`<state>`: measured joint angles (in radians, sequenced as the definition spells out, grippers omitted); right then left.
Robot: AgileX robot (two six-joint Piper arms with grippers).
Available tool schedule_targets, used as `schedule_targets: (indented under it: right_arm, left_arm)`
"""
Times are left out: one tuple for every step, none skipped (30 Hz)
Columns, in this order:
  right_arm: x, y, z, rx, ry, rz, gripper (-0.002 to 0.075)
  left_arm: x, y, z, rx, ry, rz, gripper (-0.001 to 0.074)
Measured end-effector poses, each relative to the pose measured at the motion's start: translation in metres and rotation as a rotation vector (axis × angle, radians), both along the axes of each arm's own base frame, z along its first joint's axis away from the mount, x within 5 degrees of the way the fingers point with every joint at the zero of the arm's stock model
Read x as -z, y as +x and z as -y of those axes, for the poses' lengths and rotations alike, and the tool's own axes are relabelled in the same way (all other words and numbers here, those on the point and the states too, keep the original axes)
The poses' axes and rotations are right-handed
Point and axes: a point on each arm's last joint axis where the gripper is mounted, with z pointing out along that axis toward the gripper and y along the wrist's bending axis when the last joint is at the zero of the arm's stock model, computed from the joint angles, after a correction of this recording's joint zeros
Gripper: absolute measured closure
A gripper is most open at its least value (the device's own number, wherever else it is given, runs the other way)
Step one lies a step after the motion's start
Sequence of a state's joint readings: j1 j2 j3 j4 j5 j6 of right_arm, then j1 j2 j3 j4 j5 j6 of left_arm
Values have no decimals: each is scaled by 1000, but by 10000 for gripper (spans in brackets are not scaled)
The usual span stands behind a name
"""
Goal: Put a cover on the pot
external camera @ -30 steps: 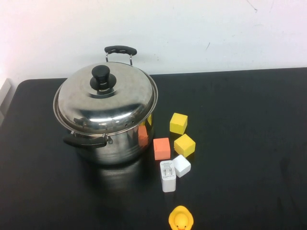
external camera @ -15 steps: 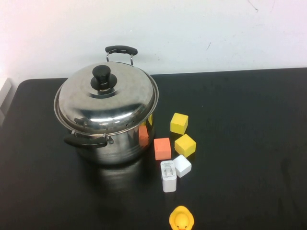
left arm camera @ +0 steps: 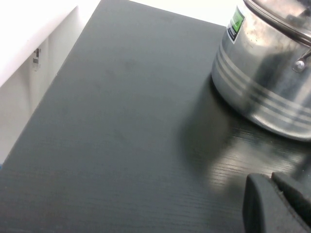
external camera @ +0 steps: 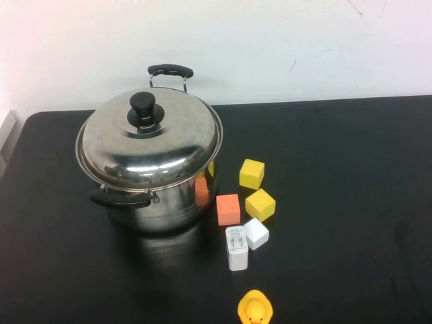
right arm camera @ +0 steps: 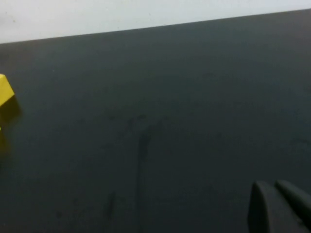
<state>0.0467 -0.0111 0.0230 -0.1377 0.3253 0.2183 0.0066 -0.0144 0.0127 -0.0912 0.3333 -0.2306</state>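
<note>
The pot (external camera: 158, 202) stands on the left part of the black tabletop (external camera: 337, 169), nearer to the far edge than to the near one. It is a big shiny steel pot with two black side handles, one toward the far edge and one toward the near-left side. The domed steel lid (external camera: 150, 138) with a black knob (external camera: 142, 106) sits on top of it and covers the opening.

In the left wrist view the left gripper (left arm camera: 279, 206) shows only as a dark tip at the corner of the picture, high above the bare tabletop near its left edge, with the wall of the pot a little apart from it. The two fingers (left arm camera: 262, 206) lie together, closed, and hold nothing.

Just to the right of the pot, several small things lie close together. An orange block (external camera: 228, 209) is near the pot wall. Beyond it is a yellow block (external camera: 251, 173), and a second yellow block (external camera: 260, 204) lies beside the orange one. A white block (external camera: 256, 233) touches a white charger (external camera: 236, 248), both nearer to the near edge. A yellow rubber duck (external camera: 254, 309) sits at the near edge.

In the right wrist view the right gripper (right arm camera: 282, 206) is also only a dark tip, above the bare right part of the tabletop. Its fingers (right arm camera: 265, 206) are closed on nothing. Neither gripper appears in the high view.
</note>
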Motion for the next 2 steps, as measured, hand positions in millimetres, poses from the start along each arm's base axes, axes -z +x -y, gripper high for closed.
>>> schedule_targets:
  right_arm:
    - [0,0,0,1,2,-2,727]
    - [0,0,0,1,2,-2,727]
  left_arm:
    - [0,0,0,0,0,0,736]
    - [0,0,0,0,0,0,736]
